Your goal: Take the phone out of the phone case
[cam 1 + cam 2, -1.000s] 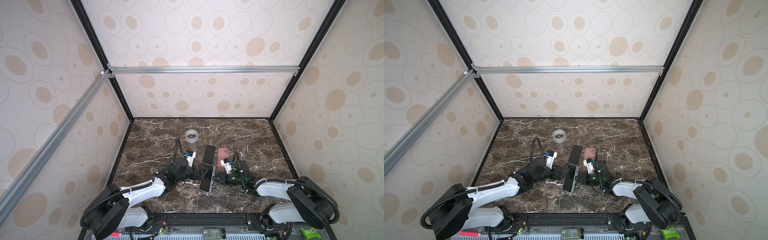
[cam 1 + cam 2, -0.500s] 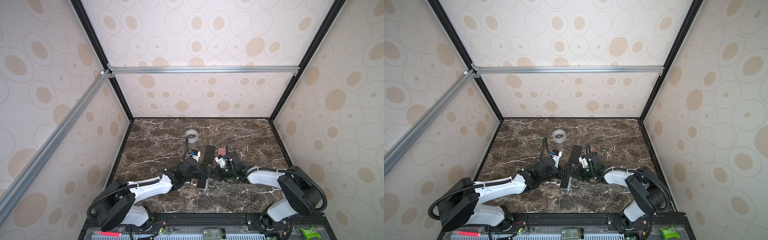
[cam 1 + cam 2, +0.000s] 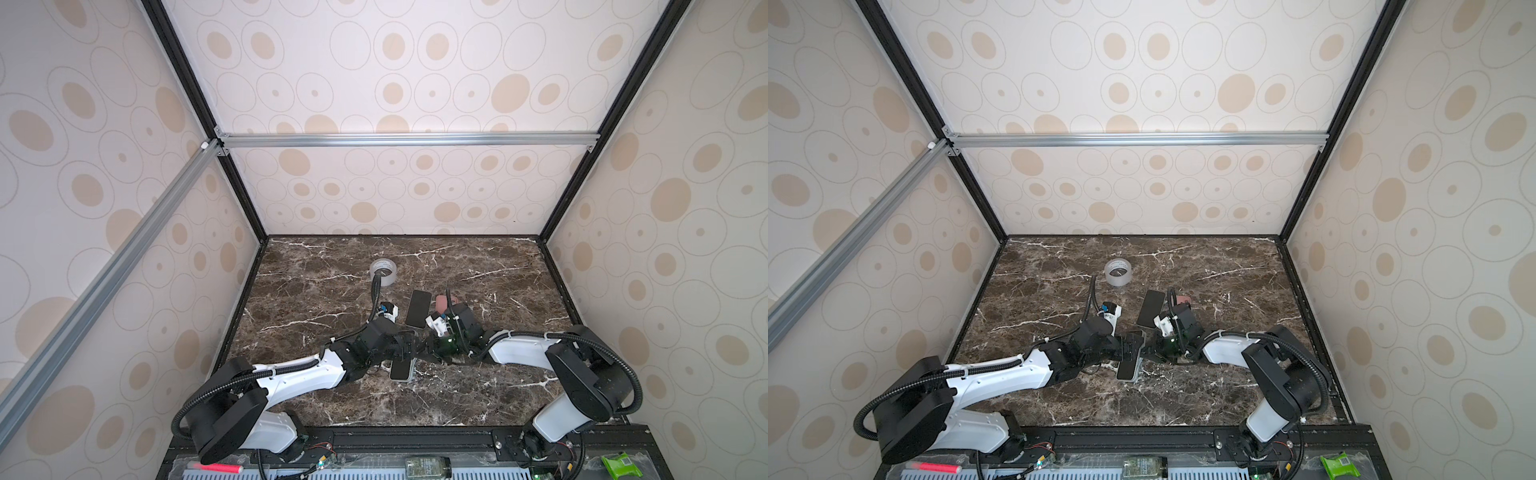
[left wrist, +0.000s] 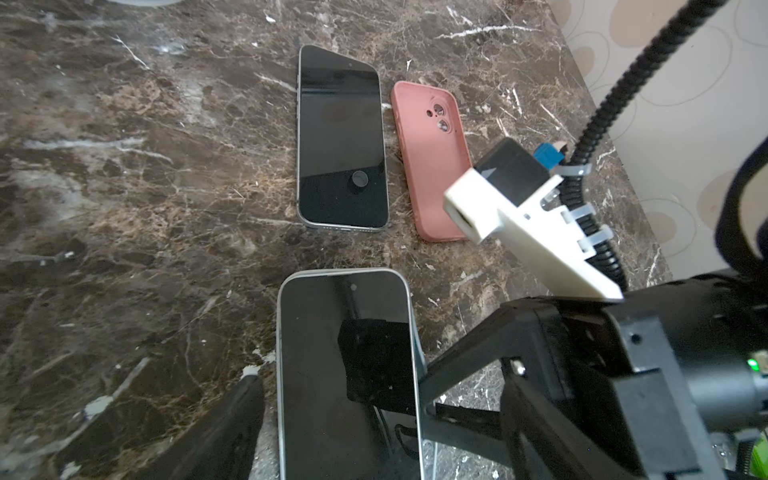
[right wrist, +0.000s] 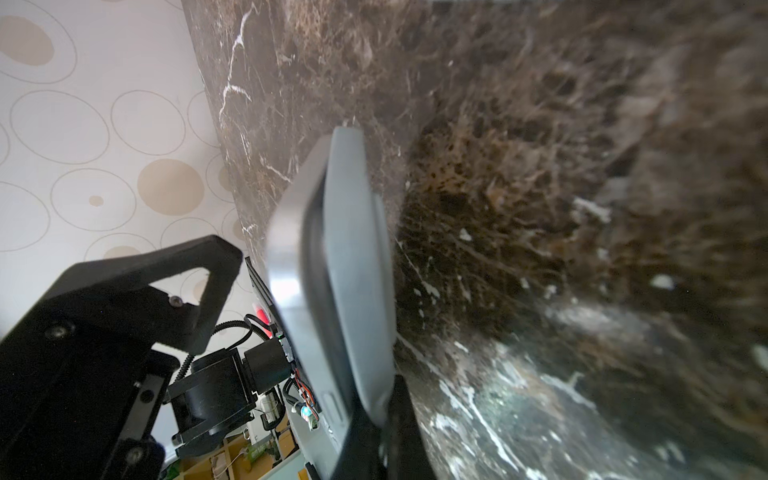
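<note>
Nearest the front of the table (image 3: 316, 291), well in front of the tape roll (image 3: 383, 272), the phone (image 4: 345, 374) is lying screen up inside its pale phone case (image 5: 357, 270). The right gripper (image 5: 376, 419) is clenching the case's rim, and a dark gap is showing between rim and phone there. The left gripper (image 3: 404, 348) is straddling the phone with its jaws spread wide. One finger (image 4: 237, 419) is sitting just beside the phone's edge, seemingly not pressing.

Likely risks: with the phone not pinned, it may be dragging along with the case instead of coming free. The thin pinch may be slipping off, letting the rim snap back. The two grippers are working very close together and may be bumping.

Closer to the tape roll, a bare black phone (image 4: 340, 141) and an empty pink case (image 4: 432, 162) are lying side by side, just where a sliding phone would be heading. The tape roll itself is standing farthest back, out of the way.
</note>
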Available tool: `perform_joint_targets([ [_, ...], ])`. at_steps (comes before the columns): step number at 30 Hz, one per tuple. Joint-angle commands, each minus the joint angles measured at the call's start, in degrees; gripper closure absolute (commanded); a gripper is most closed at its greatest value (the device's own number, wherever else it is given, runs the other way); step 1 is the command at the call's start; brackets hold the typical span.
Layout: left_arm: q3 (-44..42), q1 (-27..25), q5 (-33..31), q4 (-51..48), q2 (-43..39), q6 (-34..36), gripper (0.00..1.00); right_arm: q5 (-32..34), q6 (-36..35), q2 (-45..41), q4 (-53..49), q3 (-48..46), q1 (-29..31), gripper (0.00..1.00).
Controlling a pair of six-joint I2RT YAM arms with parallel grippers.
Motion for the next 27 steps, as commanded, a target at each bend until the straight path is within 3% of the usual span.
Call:
perform_joint_targets([
  [1, 2.6, -0.9, -0.5, -3.6, 1.7, 0.7, 0.11, -0.8, -0.3, -1.0, 1.1, 0.2, 0.3, 1.00],
  [6, 3.8, -1.5, -2.1, -9.2, 2.2, 1.0, 0.08, 0.1, -1.3, -2.0, -0.9, 0.4, 0.4, 1.00],
  [13, 3.8, -2.6, -1.2, -9.3, 3.6, 1.2, 0.07, -0.3, -1.5, -1.4, -0.7, 1.0, 0.5, 1.00],
  [27, 6.0, -2.6, -3.5, -11.0, 7.5, 0.7, 0.15, -0.5, -1.9, -1.7, -1.0, 1.1, 0.8, 1.00],
])
